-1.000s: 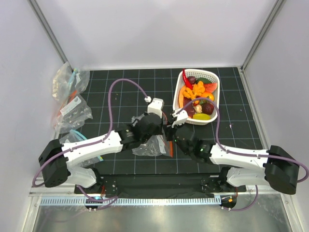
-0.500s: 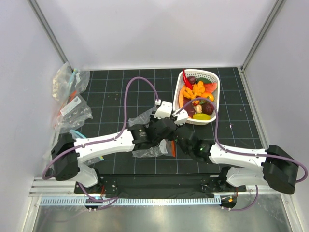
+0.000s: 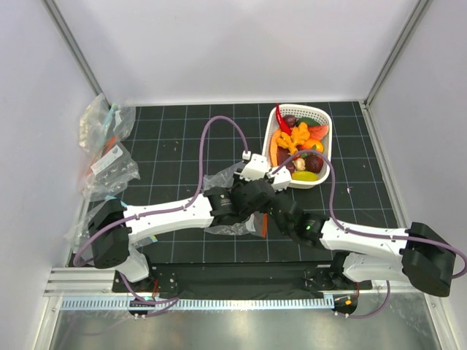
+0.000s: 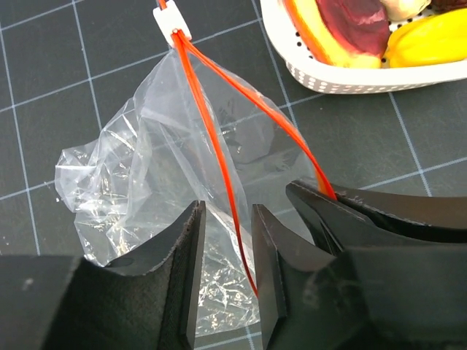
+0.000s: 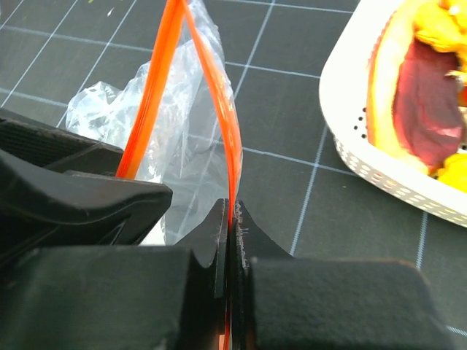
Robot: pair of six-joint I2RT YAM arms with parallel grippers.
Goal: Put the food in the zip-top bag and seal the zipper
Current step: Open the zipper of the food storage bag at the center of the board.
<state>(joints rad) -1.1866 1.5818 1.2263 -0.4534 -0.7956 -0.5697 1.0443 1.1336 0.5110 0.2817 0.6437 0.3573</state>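
- While the left gripper point(image 4: 228, 219) stands with its jaws apart, one lip of the zipper point(image 4: 211, 138) runs down through the gap. It lies close against the right-hand finger and is not pinched.
- Crumpled beneath both grippers, the zip-top bag point(image 4: 131, 175) lies about the middle of the tabletop point(image 3: 182, 131), somewhat toward the near edge. Its loose body spreads to the left of the left gripper.
- Both lips meet only at the white slider point(image 4: 171, 18), at the bag's far end. From there they spread toward the near edge in a narrow V, so the mouth is open and its long axis runs far to near.
- Just beside the left gripper, the right gripper point(image 5: 230, 209) is clamped tight on the other lip, the right-hand one.
- Further right, the food point(image 3: 295, 138) sits heaped in the white basket point(image 4: 350, 82), on the right half of the tabletop toward the far edge. The basket's near corner is close to the slider end, and no piece shows inside the bag.
- As a judgement, the coming move turns on the left lip already lying between the left jaws, with its length running the same way as the fingers. Closing where they are would likely take it with no further reach. Drawing the two lips apart sideways would then widen the mouth, which for now looks too narrow for the food.
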